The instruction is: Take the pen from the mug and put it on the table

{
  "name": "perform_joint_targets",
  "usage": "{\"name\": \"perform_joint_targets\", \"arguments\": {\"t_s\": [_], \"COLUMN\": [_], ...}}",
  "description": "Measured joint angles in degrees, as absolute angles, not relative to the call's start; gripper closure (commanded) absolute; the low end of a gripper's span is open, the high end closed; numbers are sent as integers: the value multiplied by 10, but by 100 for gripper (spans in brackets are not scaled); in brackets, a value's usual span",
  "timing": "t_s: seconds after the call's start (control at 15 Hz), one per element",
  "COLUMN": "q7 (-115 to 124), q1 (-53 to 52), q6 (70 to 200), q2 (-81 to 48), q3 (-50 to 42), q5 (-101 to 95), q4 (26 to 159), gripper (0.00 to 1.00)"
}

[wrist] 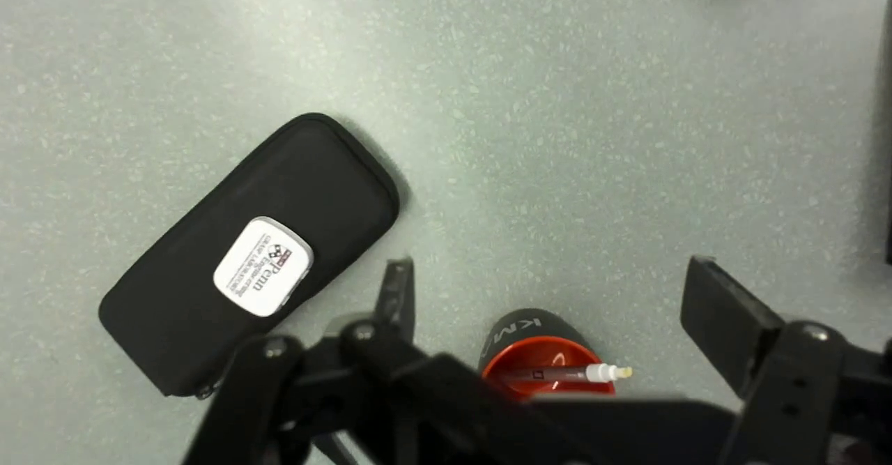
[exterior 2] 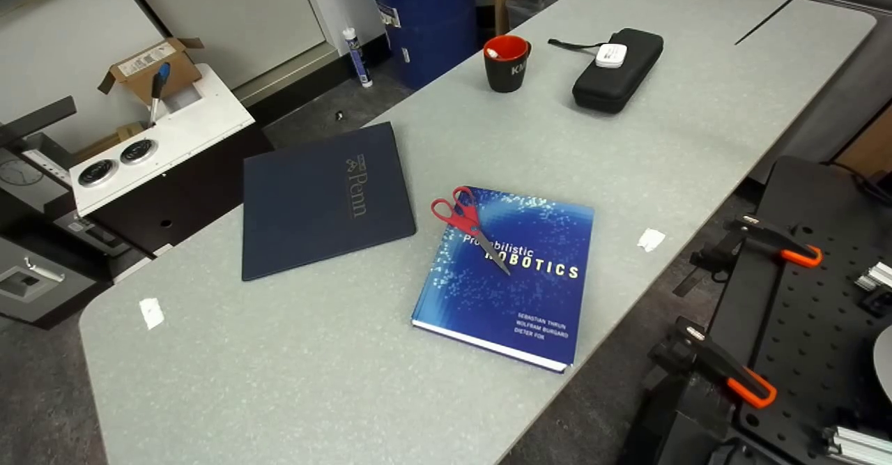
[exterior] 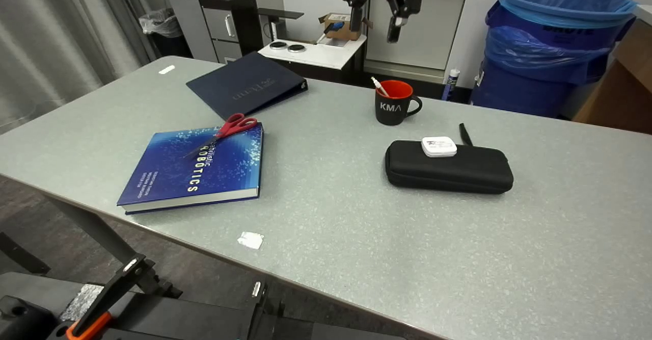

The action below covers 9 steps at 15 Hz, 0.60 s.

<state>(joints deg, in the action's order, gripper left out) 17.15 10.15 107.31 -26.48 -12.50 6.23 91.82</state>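
Note:
The black mug [exterior: 389, 111] with a red inside stands upright near the far edge of the light-grey table [exterior: 326, 217]. It also shows in an exterior view [exterior 2: 505, 76] and in the wrist view [wrist: 531, 325]. The pale pen [exterior: 380, 87] leans in the mug, its white end above the rim; only that tip [exterior 2: 492, 54] shows in an exterior view. In the wrist view the pen [wrist: 568, 374] lies across the mug's mouth. My gripper [exterior: 376, 25] is open and empty, high above the mug. In the wrist view its fingers [wrist: 550, 273] stand wide apart. The mug's lower part is hidden there by the gripper.
A black case [exterior: 453, 172] with a small white tin [exterior: 439, 147] on it lies near the mug. A blue book [exterior: 204, 166] carries red scissors [exterior: 235, 126]. A navy folder [exterior: 249, 82] lies beyond the book. A blue bin [exterior: 545, 64] stands behind the table.

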Motion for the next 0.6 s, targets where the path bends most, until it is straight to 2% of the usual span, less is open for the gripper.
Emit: {"name": "perform_joint_targets", "arguments": {"t_s": [0.6], "q7": [298], "q1": [117], "q6": [1058], "q2": [-480], "q3": [-115], "q5": [111], "q4": [696], "gripper": [0]}}
